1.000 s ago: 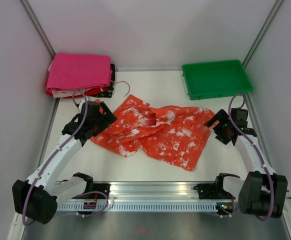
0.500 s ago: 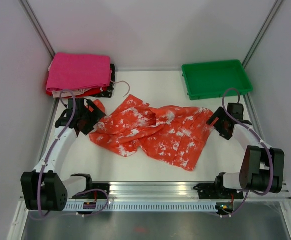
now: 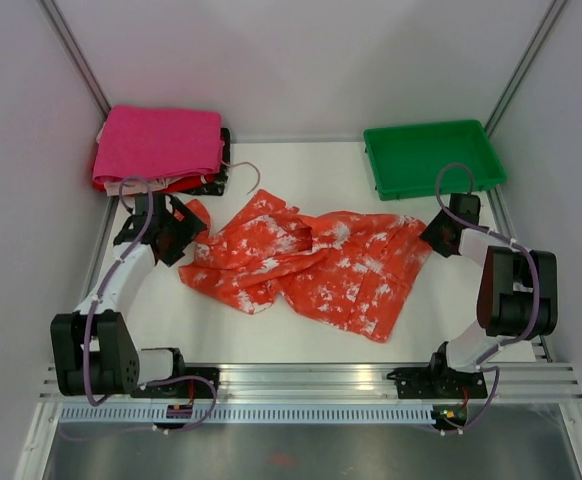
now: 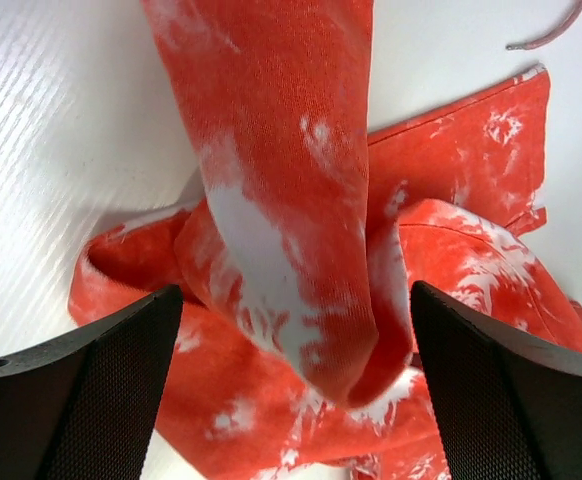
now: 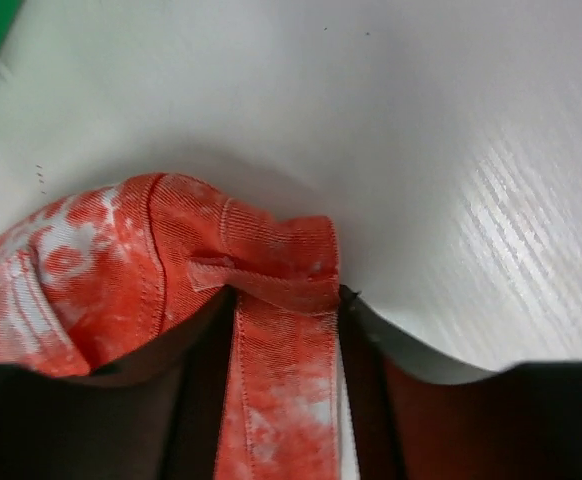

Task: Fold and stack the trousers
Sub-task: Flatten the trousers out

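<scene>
The orange-red, white-mottled trousers [image 3: 311,265] lie crumpled across the middle of the white table. My left gripper [image 3: 183,232] is at their left end. In the left wrist view it stands open [image 4: 296,390], with a raised fold of trouser leg [image 4: 281,200] between the fingers [image 4: 91,400] and a gap on both sides. My right gripper [image 3: 433,238] is at the trousers' right end. In the right wrist view its jaws [image 5: 286,400] are closing on a strip of the waistband [image 5: 281,300], which runs between the two dark fingers.
A folded pink garment [image 3: 159,145] tops a stack at the back left corner. A green tray [image 3: 433,160] sits at the back right. A loose purple cable [image 3: 246,178] lies near the stack. Walls close in both sides.
Both arms stretched further out over the table. The left gripper came down over the trouser leg end, still open. The right jaws went from open to about half open, still closing on the waistband.
</scene>
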### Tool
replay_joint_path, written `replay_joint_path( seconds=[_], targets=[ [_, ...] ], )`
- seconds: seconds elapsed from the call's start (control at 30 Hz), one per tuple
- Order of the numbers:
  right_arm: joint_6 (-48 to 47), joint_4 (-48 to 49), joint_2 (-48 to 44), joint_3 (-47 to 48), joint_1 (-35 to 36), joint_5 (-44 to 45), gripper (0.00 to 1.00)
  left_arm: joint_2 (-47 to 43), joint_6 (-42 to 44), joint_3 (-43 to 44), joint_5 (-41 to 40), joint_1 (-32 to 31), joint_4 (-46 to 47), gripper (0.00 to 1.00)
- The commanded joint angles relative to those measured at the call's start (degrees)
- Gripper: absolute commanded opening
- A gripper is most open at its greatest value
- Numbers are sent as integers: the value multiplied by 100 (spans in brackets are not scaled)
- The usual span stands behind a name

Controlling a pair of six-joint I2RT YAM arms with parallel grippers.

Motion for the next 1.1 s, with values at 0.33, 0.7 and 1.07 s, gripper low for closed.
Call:
replay_joint_path(
  seconds=[0.33, 0.7, 1.07],
  targets=[
    [-410, 342, -263, 439, -36, 63, 0, 1395, 417, 438, -400, 24, 1437, 74],
    [-1130, 535, -1510, 2134, -28, -719, 0, 465, 548, 2316, -497, 15, 911, 2],
    [-1852, 1600, -3714, 1568, -37, -1878, 0, -1916, 1674, 1761, -1376, 24, 1122, 2]
  ],
)
